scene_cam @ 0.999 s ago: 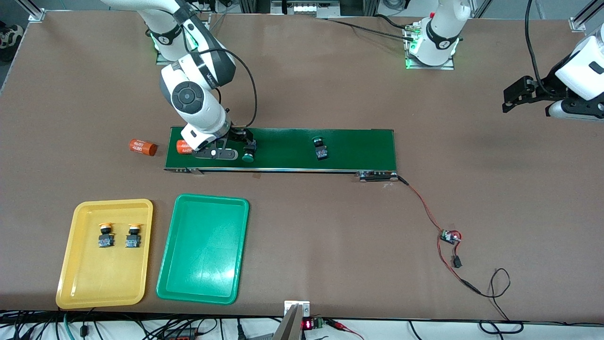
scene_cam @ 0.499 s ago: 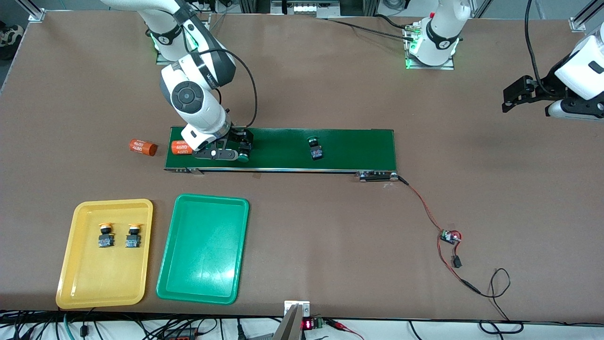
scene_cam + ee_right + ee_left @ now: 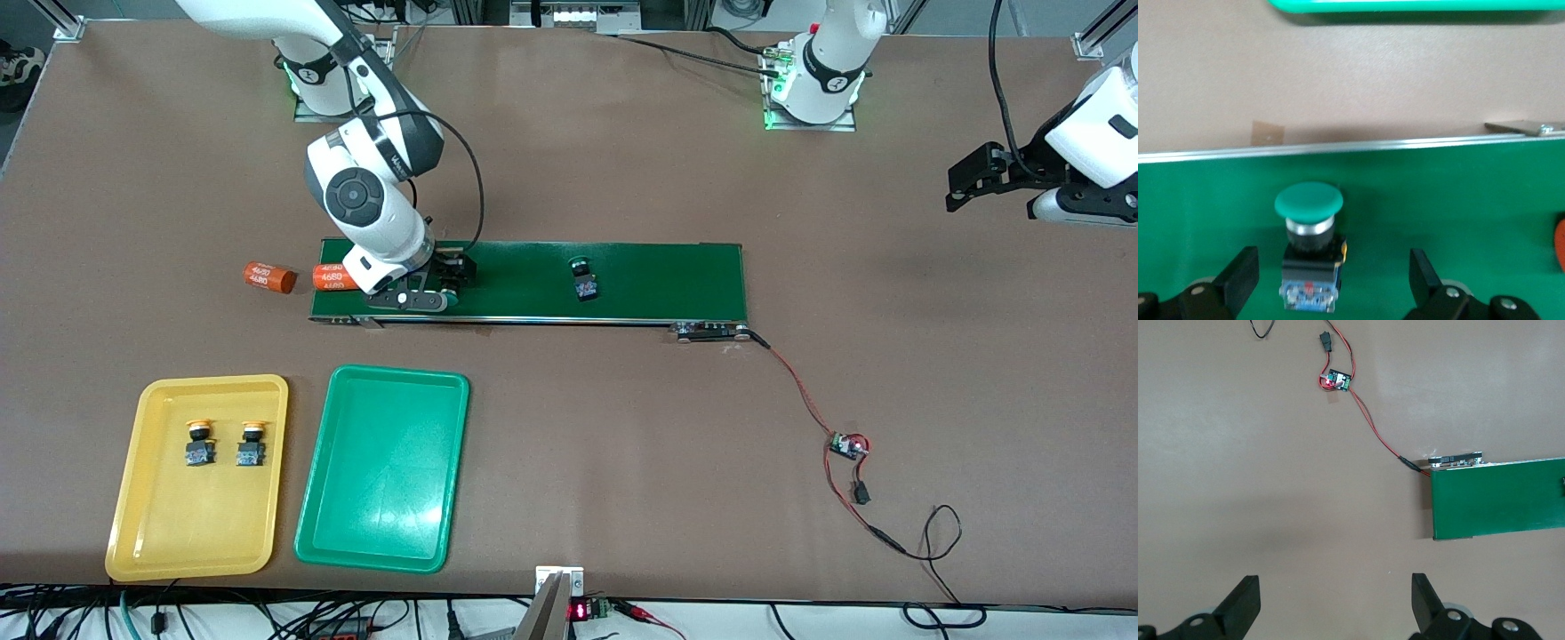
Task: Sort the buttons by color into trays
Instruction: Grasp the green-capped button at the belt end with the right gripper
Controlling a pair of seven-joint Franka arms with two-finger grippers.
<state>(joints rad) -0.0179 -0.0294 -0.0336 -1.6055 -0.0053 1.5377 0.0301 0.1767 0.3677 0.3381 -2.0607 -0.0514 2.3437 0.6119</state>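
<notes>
Two arms: the right one is nearer the work; the left waits.
Conveyor belt (image 3: 658, 280): carries both green buttons.
Right gripper (image 3: 1331, 280): jaws wide, empty, straddling a green button (image 3: 1309, 247) at the belt's right-arm end; its long axis runs between the fingers.
Left gripper (image 3: 1335, 603): wide, empty, over bare table.
Second green button (image 3: 583, 279): mid-belt.

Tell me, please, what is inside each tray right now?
The yellow tray holds two yellow buttons, side by side. The green tray holds nothing. Nothing covers either tray.
</notes>
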